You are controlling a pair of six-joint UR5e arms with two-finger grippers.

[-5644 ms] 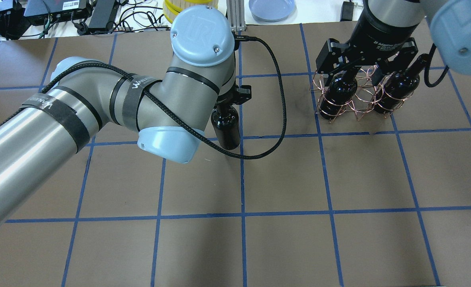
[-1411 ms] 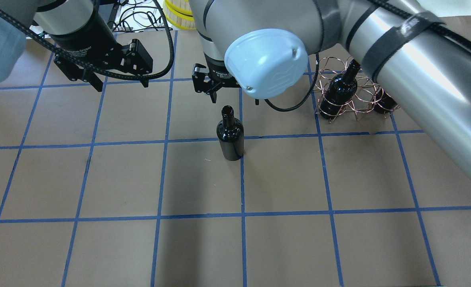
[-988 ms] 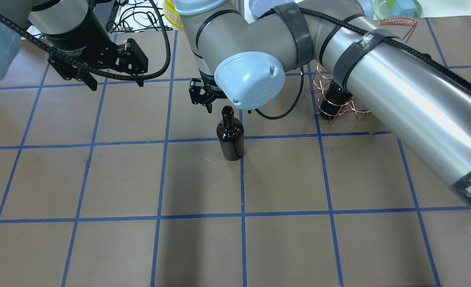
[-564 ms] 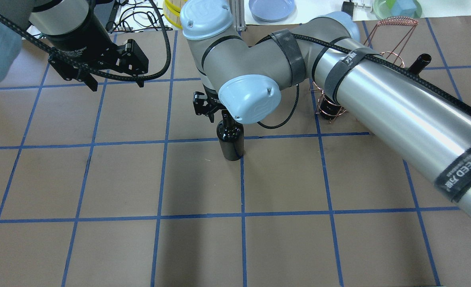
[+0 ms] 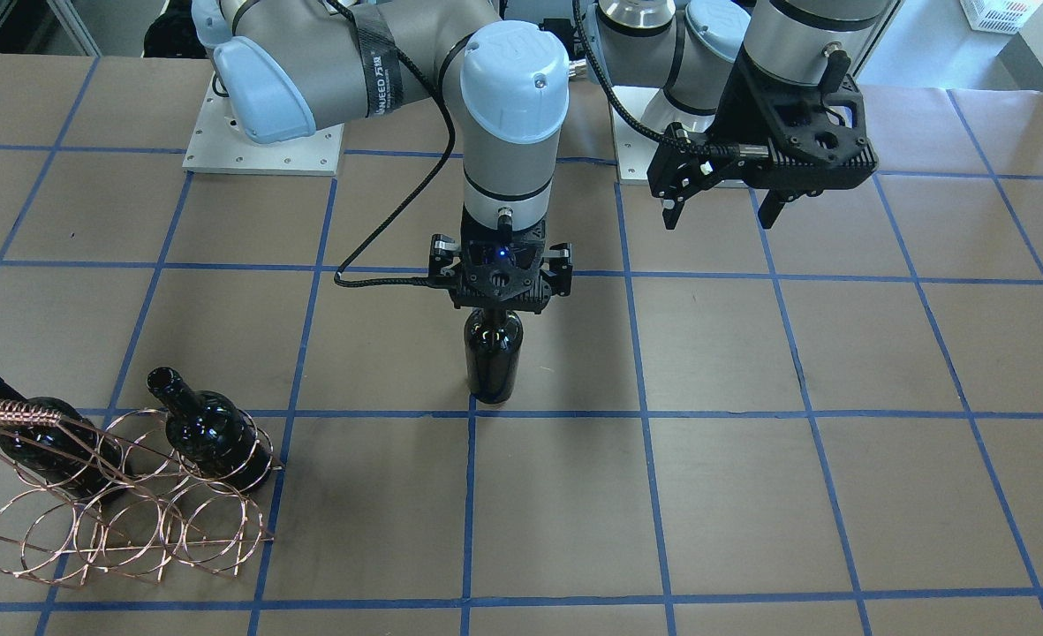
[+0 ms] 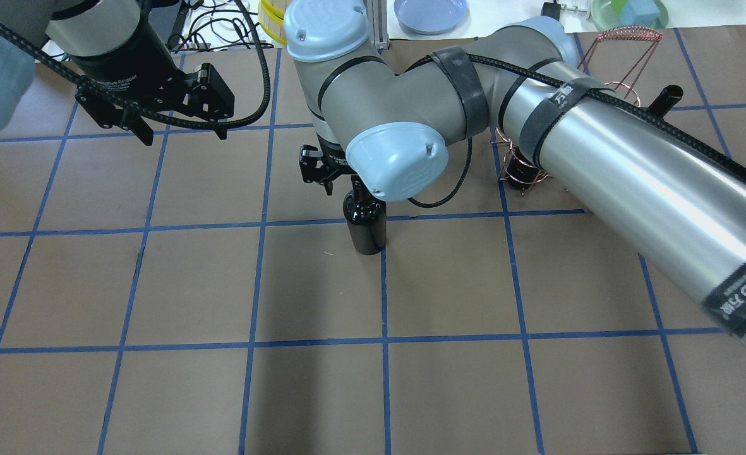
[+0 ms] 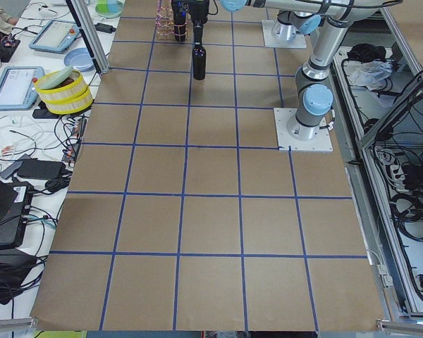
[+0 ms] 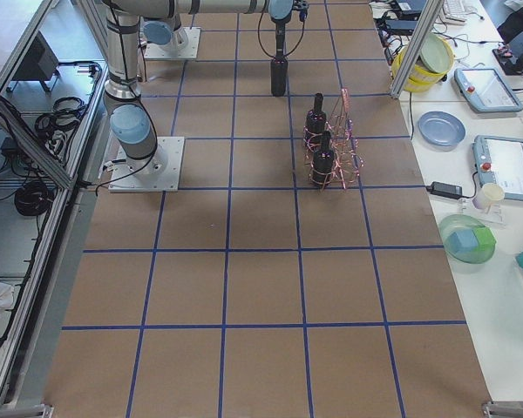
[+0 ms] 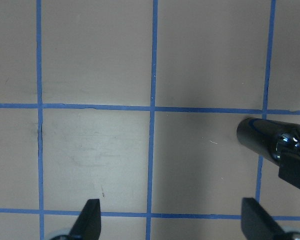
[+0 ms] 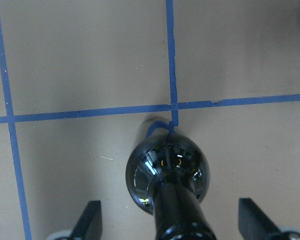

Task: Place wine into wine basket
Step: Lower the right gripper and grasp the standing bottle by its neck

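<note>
Straddling the neck of the wine (image 5: 493,362), my right tool (image 5: 498,300) hangs straight down over it with its jaws spread wide. In the right wrist view each of the fingers (image 10: 90,220) stands clear of the glass, with the neck between them and untouched. The wine stands upright on the worktop (image 5: 751,495), out in its middle, with its foot at a crossing of the blue tape lines (image 5: 645,415).

My left tool (image 5: 720,212) hovers above the worktop on my left side. Its jaws are apart, there is nothing between them, and bare brown paper lies below.

The wine basket (image 5: 124,521) sits well apart from the wine on my right side, near the worktop's edge opposite my bases. Two other bottles (image 5: 212,433) lie slanted in its rings, necks pointing up and to my right. The twisted-wire handle (image 5: 9,411) rises over the one farther to my right.
</note>
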